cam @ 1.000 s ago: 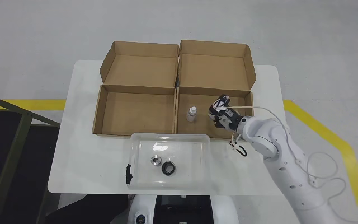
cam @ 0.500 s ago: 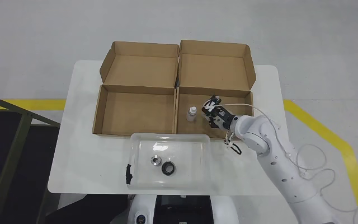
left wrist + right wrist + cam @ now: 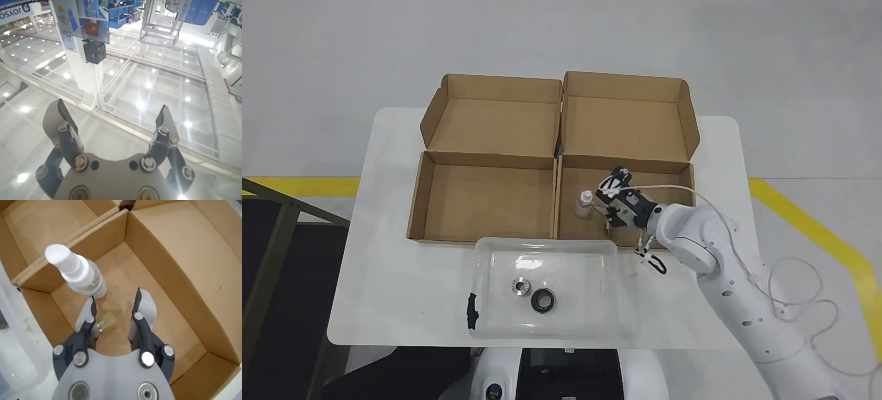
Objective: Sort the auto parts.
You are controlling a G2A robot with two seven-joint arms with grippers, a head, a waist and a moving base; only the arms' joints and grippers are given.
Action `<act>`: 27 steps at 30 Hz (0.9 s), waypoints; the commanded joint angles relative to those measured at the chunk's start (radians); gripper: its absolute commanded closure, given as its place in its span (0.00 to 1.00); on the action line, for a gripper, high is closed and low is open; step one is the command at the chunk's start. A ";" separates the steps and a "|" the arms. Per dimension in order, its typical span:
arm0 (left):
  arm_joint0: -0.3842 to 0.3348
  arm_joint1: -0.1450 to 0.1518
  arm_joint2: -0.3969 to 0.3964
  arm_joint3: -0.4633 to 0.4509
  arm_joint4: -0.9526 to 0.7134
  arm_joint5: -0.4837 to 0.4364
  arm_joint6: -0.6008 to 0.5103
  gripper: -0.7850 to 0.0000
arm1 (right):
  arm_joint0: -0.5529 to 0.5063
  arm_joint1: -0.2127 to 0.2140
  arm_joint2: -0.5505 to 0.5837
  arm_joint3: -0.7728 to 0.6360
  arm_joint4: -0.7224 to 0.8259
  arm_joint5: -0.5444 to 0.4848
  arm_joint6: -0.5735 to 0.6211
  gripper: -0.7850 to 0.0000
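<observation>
My right gripper (image 3: 115,294) is open and empty, well above the floor of the right cardboard box (image 3: 170,256). A clear spray bottle (image 3: 83,275) with a white cap stands upright just beyond one fingertip. A small yellowish part (image 3: 108,319) with a metal end lies on the box floor beside that same finger. From above, the right gripper (image 3: 612,193) sits close to the bottle (image 3: 585,203), over the near left part of the right box (image 3: 587,230). My left gripper (image 3: 112,105) is open, holds nothing and points up at a ceiling.
An empty left cardboard box (image 3: 482,200) adjoins the right one, both with lids folded back. In front stands a clear plastic tray (image 3: 592,250) holding a metal ring (image 3: 517,288) and a black bearing (image 3: 542,300). A black piece (image 3: 473,310) sits at its left edge.
The right gripper has moved left over the right box, from its middle to right next to the spray bottle. The bottle and the tray parts have stayed put.
</observation>
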 commanded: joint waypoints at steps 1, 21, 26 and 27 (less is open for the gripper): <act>0.000 0.000 0.000 0.000 0.000 0.000 0.000 0.00 | -0.017 0.005 0.019 -0.032 -0.007 -0.001 -0.002 0.53; 0.000 0.000 0.000 0.000 0.000 0.000 0.000 0.00 | -0.286 0.054 0.180 -0.401 -0.006 -0.182 -0.069 0.27; 0.000 0.000 0.000 0.000 0.000 0.000 0.000 0.00 | -0.368 0.064 0.178 -0.485 -0.041 -0.246 -0.089 0.24; 0.000 0.000 0.000 0.000 0.000 0.000 0.000 0.00 | -0.381 0.066 0.176 -0.495 -0.047 -0.256 -0.093 0.24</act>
